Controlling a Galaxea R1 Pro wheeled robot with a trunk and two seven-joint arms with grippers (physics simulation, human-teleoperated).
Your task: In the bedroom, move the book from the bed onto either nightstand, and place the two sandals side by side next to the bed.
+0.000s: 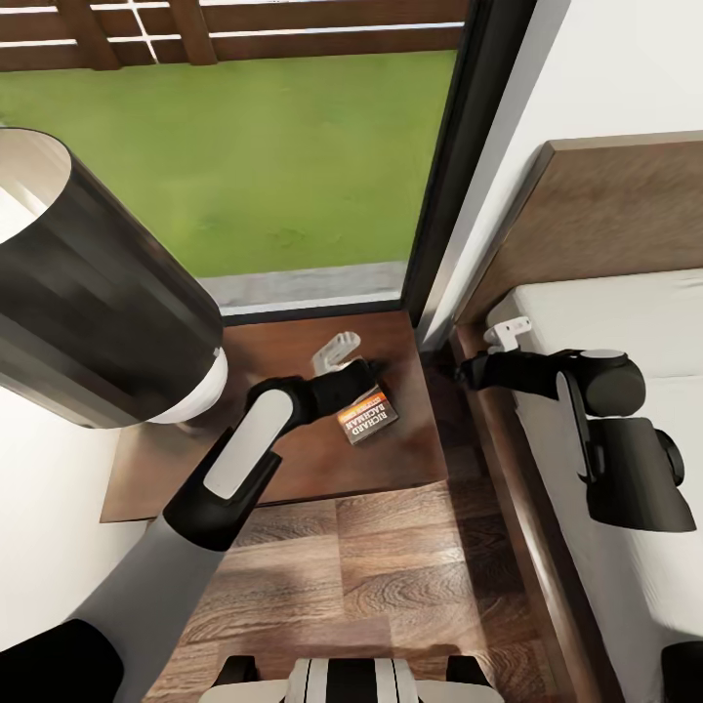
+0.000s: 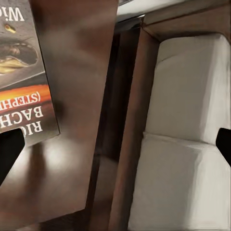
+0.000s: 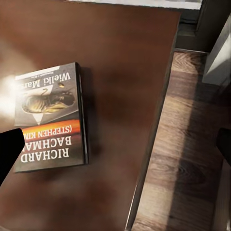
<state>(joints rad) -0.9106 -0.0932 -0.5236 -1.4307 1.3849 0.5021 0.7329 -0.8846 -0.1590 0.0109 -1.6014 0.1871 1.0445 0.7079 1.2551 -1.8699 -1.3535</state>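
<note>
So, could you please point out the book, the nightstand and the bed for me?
book (image 3: 50,120): right wrist view, middle of its front cover.
nightstand (image 1: 293,459): head view, bare part of its top.
bed (image 2: 185,144): left wrist view, off-white mattress surface.

a dark lamp shade with a white inside looms at the left. beyond the window's dark frame lies green grass, with a wooden fence behind it.

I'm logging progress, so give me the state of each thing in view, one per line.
Book: lying flat, cover up, on the nightstand.
Nightstand: holds the book and a lamp.
Lamp: upright at the nightstand's left.
Left end effector: open, empty, above the nightstand beside the book.
Right end effector: open, empty, over the bed's edge.
</note>
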